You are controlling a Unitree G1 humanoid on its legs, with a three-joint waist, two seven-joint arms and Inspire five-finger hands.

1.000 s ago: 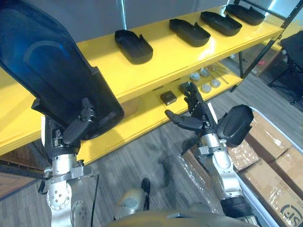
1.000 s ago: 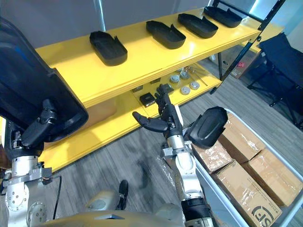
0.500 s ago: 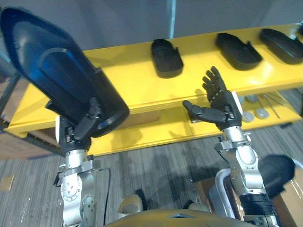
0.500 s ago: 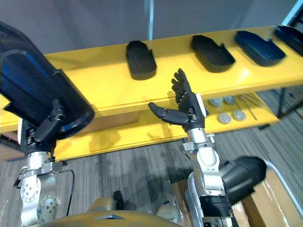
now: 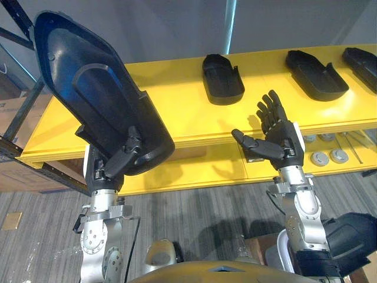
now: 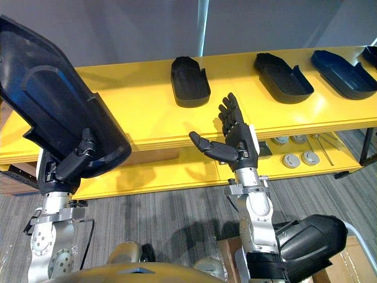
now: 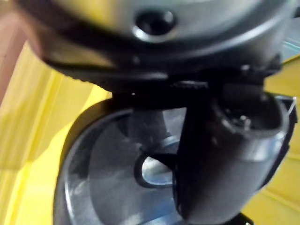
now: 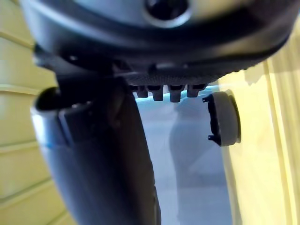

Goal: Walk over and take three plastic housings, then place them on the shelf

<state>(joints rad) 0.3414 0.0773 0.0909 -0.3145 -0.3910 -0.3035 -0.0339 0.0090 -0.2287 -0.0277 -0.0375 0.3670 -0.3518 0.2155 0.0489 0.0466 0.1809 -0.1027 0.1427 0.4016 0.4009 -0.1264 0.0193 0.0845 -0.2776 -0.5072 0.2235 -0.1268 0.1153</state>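
My left hand (image 5: 121, 162) is shut on a large dark plastic housing (image 5: 88, 88), held upright and tilted in front of the left end of the yellow shelf (image 5: 177, 100). In the left wrist view the thumb (image 7: 220, 154) lies curled over the housing's inner wall (image 7: 103, 178). My right hand (image 5: 280, 141) is raised before the shelf's front edge, open and holding nothing. Four more dark housings lie on the shelf top: one in the middle (image 5: 222, 79), two to its right (image 5: 317, 73), and one at the far right edge (image 5: 362, 59).
The lower shelf board (image 5: 194, 171) carries round metal parts (image 5: 321, 158) and a small dark block behind my right hand. The round parts show to the right of my right hand (image 8: 98, 154). A dark housing-like piece (image 6: 312, 239) sits low by my right arm. Grey floor lies below.
The camera has swung to face the shelf squarely, and the cart with boxes has mostly left the picture. My left hand still holds the housing; my right hand stays open.
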